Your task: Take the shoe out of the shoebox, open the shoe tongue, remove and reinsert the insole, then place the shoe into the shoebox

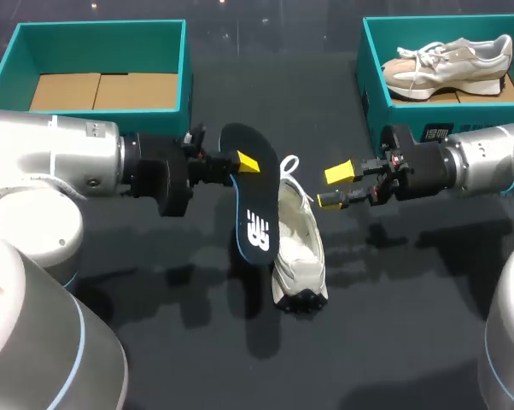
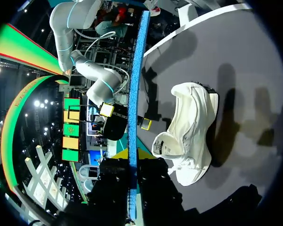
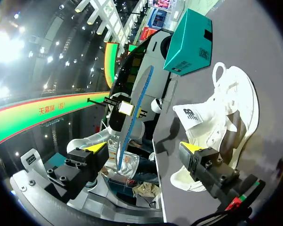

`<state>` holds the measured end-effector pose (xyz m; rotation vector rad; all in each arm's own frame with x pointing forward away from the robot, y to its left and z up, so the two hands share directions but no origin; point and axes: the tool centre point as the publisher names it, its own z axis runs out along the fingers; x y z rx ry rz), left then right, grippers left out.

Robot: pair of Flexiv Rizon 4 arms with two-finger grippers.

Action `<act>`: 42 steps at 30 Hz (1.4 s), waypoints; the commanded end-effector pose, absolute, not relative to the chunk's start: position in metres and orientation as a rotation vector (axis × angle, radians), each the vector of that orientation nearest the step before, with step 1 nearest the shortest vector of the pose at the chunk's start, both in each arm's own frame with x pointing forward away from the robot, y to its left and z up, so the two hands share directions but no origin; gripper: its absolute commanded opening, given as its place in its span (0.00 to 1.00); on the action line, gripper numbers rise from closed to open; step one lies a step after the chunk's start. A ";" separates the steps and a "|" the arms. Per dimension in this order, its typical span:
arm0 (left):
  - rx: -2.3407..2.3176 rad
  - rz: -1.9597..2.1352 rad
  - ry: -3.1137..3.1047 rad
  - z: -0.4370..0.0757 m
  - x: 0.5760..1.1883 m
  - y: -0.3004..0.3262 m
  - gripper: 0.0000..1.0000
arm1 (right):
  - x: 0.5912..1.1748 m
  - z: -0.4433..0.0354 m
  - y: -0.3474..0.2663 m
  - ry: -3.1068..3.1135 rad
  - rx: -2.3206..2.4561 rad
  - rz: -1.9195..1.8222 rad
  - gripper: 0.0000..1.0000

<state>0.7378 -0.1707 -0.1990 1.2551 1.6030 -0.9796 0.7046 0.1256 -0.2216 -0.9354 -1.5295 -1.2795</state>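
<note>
Far left, the left box [image 1: 186,77] stands open with only its cardboard floor showing. In front of it the left gripper [image 1: 240,162] is clamped on the toe end of the insole [image 1: 255,213]. It holds the insole up off the table roughly flat, with the heel end pointing toward the near side. Just right of the insole, the shoe [image 1: 301,243] lies on the table [image 1: 394,299]. Its heel points near, its laces trail toward the far side, and it stands upright on its sole. The right gripper [image 1: 334,187] hovers beside the shoe's toe with its fingers apart, gripping nothing. Far right, the right box [image 1: 372,77] holds a second shoe [image 1: 449,64].

The insole is out, so I'd say putting it back in is the step in hand. To do that well, the right gripper should first pinch the collar or tongue, so the mouth stays wide and the shoe can't skid. The left arm should then tilt the insole toe-first and slide it along the shoe's floor. The main risks I see are the thin insole buckling at the mouth or catching on the laces.
</note>
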 end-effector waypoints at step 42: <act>1.217 -1.108 1.903 -0.202 0.686 -0.204 0.00 | 0.666 -0.263 0.086 -2.073 -0.673 -0.953 1.00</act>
